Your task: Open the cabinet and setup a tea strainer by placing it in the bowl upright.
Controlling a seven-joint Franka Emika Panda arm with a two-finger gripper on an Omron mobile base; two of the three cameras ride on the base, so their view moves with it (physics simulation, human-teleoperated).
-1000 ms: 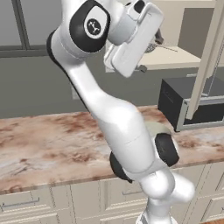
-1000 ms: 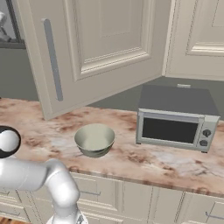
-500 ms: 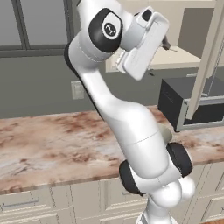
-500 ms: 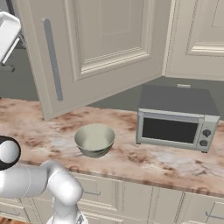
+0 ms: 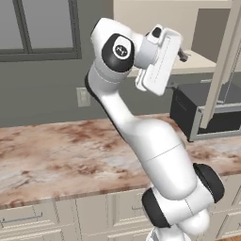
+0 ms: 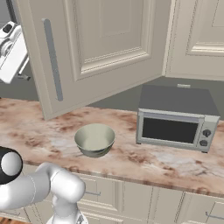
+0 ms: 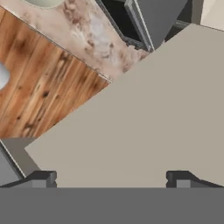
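The cabinet stands open: its cream door [image 6: 100, 43], with a long metal bar handle [image 6: 52, 59], is swung out over the counter. The pale grey-green bowl [image 6: 95, 139] rests on the counter below the door, and a sliver of its rim [image 7: 43, 2] is at the top of the hand view. My gripper [image 5: 180, 54] is raised to the level of the cabinet shelf [image 5: 202, 61], at the cabinet's open front. It is also at the left edge of the right base view [image 6: 22, 75]. In the hand view the gripper [image 7: 109, 177] is open and empty over a beige cabinet board [image 7: 144, 118]. The tea strainer is hidden.
A grey microwave [image 6: 175, 122] sits on the marble counter [image 6: 144, 159] to the right of the bowl, and its dark side [image 5: 202, 113] lies under the shelf. Wooden floor [image 7: 43, 87] lies far below the hand. A window [image 5: 42, 28] is on the wall at left.
The arm has folded lower, and the hand has come down and swung toward the cabinet opening. It has come into the right base view at the left edge. The jaws stayed open.
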